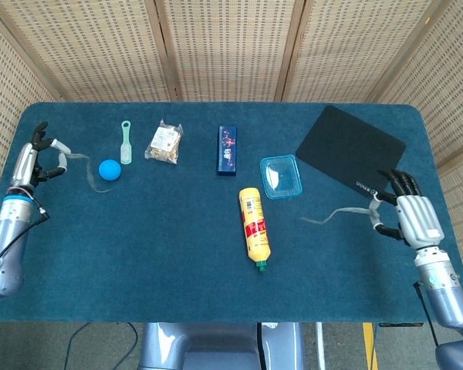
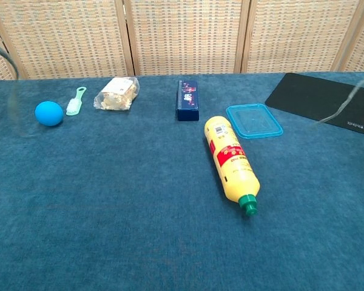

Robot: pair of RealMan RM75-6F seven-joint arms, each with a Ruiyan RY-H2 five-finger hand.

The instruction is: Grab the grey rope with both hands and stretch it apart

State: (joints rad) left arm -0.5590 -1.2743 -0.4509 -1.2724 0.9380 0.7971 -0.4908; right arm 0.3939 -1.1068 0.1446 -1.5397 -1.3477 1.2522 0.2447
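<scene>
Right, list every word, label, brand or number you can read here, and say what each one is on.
No text can be read for certain.
Black mat: small pale logo near its front corner, too small to read.
Yellow bottle: red and white label with print, too blurred to read.
Dark blue box: small coloured marks on top, unreadable.
Snack bag: no legible print.
</scene>
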